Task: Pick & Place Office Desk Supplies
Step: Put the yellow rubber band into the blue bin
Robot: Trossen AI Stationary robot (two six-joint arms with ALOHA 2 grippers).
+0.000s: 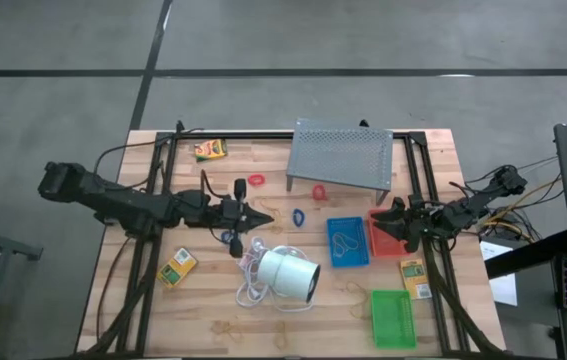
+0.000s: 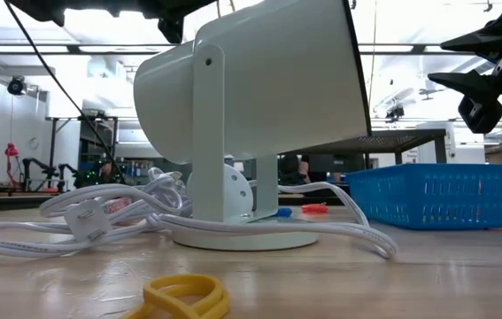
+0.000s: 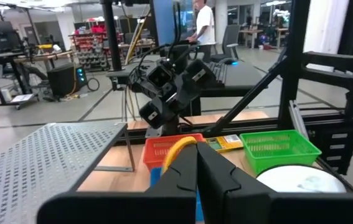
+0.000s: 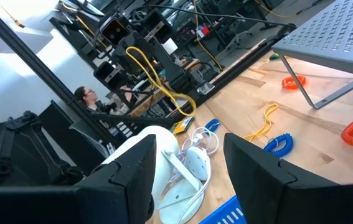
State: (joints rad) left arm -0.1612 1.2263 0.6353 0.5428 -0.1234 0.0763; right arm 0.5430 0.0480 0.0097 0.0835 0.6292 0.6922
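Note:
My left gripper [image 1: 265,215] [image 3: 196,157] hovers level over the table's middle, left of a blue loop [image 1: 298,215], and is shut on a yellow rubber band [image 4: 159,73]. My right gripper [image 1: 383,214] [image 4: 188,165] waits open over the red tray [image 1: 388,238], beside the blue tray [image 1: 348,242]. The green tray [image 1: 393,318] lies near the front right. Red loops [image 1: 256,181] [image 1: 318,190] lie by the grey stand. Yellow-orange boxes [image 1: 210,150] [image 1: 177,267] [image 1: 415,277] and loose rubber bands [image 1: 358,292] [image 2: 184,297] rest flat on the wood. My left gripper pinches the yellow rubber band between its two shut fingers; an arc of the band [image 3: 177,148] stands out just beyond the fingertips. The fingers lie level, pointing toward the table's right side. The band's long loop [image 4: 179,99] hangs slack below them, clear of the table.
A big white cylinder [image 1: 288,272] with coiled white cord [image 1: 255,290] sits just in front of my left gripper. The grey perforated stand [image 1: 341,155] occupies the far middle. Black frame rails [image 1: 153,230] run along both table sides. People show in the room beyond.

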